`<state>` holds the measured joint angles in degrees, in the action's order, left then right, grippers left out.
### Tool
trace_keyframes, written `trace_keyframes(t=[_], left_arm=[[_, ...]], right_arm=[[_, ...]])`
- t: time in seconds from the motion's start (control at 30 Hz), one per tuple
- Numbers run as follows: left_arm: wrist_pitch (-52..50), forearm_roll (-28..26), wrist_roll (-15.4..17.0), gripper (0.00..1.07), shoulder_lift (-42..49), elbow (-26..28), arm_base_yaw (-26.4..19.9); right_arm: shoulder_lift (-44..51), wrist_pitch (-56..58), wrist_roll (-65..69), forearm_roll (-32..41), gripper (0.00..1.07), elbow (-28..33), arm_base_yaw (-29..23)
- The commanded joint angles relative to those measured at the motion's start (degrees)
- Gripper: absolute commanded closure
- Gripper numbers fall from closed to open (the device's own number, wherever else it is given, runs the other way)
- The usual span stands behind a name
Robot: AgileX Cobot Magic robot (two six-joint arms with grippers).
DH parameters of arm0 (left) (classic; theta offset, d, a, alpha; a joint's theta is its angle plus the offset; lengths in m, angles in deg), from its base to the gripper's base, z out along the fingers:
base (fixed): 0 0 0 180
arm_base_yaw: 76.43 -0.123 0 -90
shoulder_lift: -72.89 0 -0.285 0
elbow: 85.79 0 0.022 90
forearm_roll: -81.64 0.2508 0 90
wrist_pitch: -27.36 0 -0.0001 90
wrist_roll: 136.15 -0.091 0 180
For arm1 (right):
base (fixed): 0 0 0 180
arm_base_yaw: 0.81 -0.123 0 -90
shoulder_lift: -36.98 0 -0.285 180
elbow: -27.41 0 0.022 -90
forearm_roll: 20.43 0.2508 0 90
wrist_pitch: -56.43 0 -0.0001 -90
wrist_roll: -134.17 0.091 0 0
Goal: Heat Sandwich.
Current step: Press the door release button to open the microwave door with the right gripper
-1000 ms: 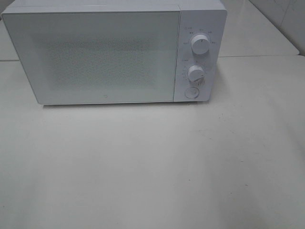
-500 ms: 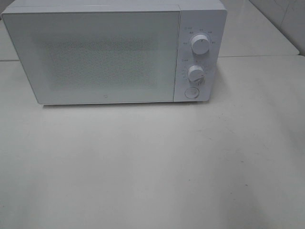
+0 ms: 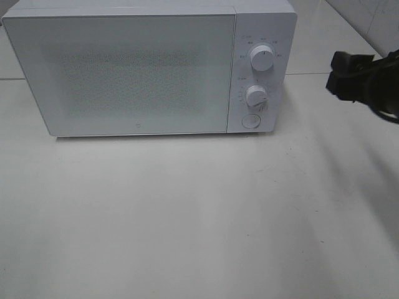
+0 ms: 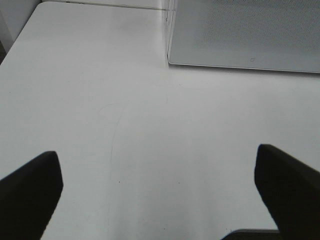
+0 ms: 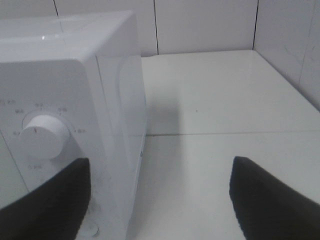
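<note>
Exterior high view: a white box-shaped microwave oven (image 3: 137,68) stands at the far side of a pale, matt worktop (image 3: 187,212); its frosted, speckled door (image 3: 124,75) is shut and lets nothing behind it be made out. The control panel on the oven's right carries an upper round white dial (image 3: 262,58), a lower round white dial (image 3: 256,95) and a round white push-button (image 3: 250,121) beneath them. The black right tool (image 3: 343,80) hangs above the worktop to the right of the panel, level with the dials and apart from the oven.

Right wrist view: the right tool (image 5: 160,210) is released, its two dark fingers (image 5: 270,200) spread wide with nothing between them; beyond them lie the oven's right front corner, the upper dial (image 5: 44,135) and a white tiled wall (image 5: 200,25).

Left wrist view: the black left tool (image 4: 160,200) is released, its fingers (image 4: 30,195) wide apart over bare worktop (image 4: 150,100); the oven's lower front corner (image 4: 240,35) lies ahead, well apart.

The sandwich appears in none of the three views; its place cannot be told.
</note>
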<state>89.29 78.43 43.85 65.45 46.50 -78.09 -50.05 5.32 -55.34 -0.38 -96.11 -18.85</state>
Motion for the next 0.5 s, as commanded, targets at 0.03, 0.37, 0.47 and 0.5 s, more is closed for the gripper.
trace_keyframes(t=[0.03,0.37,0.47,0.5], left_arm=[[-0.74,-0.63,0.00,0.08,0.80,-0.11,-0.11],[-0.74,-0.63,0.00,0.08,0.80,-0.11,-0.11],[-0.74,-0.63,0.00,0.08,0.80,-0.11,-0.11],[-0.74,-0.63,0.00,0.08,0.80,-0.11,-0.11]], right_arm=[[-4.24,-3.15,-1.32,3.84,0.31,0.00,-3.78],[-13.75,-10.26,-1.43,14.27,0.31,-0.11,-15.24],[-15.64,-12.20,-1.55,18.56,0.31,-0.11,-18.56],[-16.21,-12.83,-1.55,19.94,0.31,-0.17,-19.65]])
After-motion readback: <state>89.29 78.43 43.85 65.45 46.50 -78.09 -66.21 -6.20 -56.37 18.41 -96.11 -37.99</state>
